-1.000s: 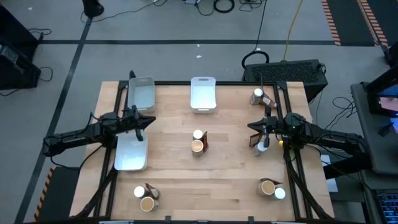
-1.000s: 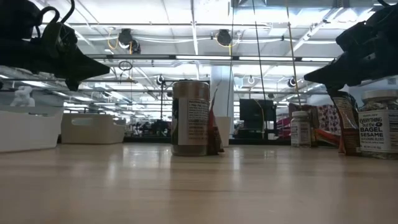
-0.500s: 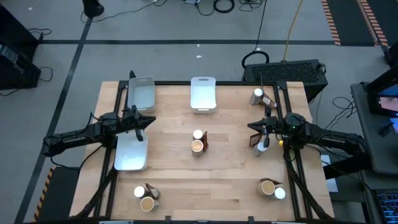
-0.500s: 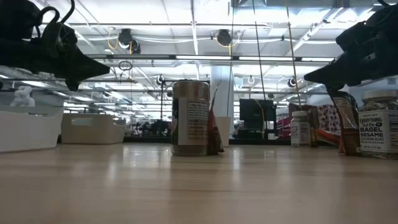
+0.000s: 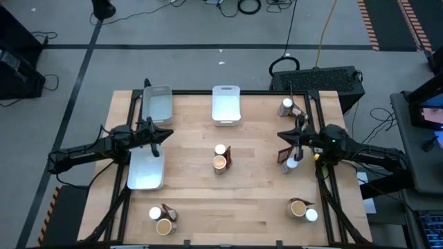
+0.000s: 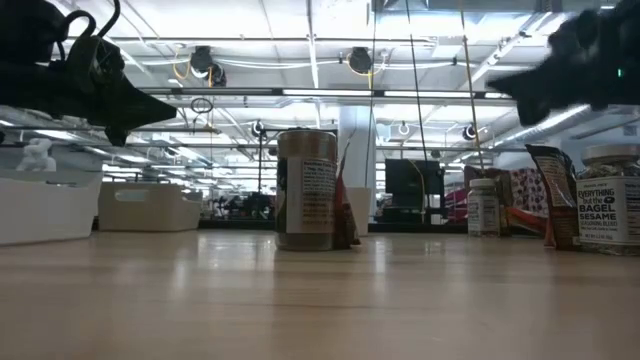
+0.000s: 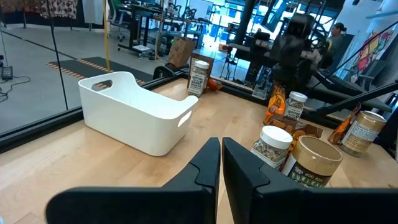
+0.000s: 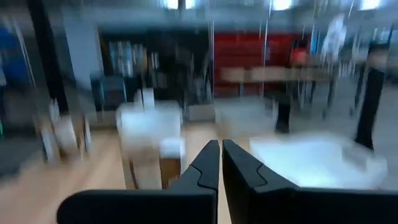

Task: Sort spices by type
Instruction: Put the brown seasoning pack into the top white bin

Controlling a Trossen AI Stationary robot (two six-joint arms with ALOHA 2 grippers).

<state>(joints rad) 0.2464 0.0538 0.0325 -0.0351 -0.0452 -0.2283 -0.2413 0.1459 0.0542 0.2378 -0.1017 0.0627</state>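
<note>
The spices stand on the table in small groups of jars and packets. One group is at the centre (image 5: 220,158), one at the far right corner (image 5: 289,107), one on the right (image 5: 291,162), one near-left (image 5: 160,220) and one near-right (image 5: 302,209). The left wrist view shows the centre's white-topped jar (image 7: 275,144) and amber-topped jar (image 7: 316,163). A brown packet (image 6: 548,195) stands upright beside a white-lidded jar (image 6: 610,198). My left gripper (image 5: 168,134) hovers shut over the near-left tray's far end. My right gripper (image 5: 279,133) hovers shut above the table, just left of the right group.
Three pale trays sit on the table: one at the far left corner (image 5: 158,104), one at the far middle (image 5: 226,104), one at the left (image 5: 147,169). Bare wood lies between the groups. A black case (image 5: 325,79) stands beyond the far right edge.
My right gripper has risen and shifted slightly toward the far edge, staying shut; its wrist view is blurred by the motion. The left arm and all the spices have kept still.
</note>
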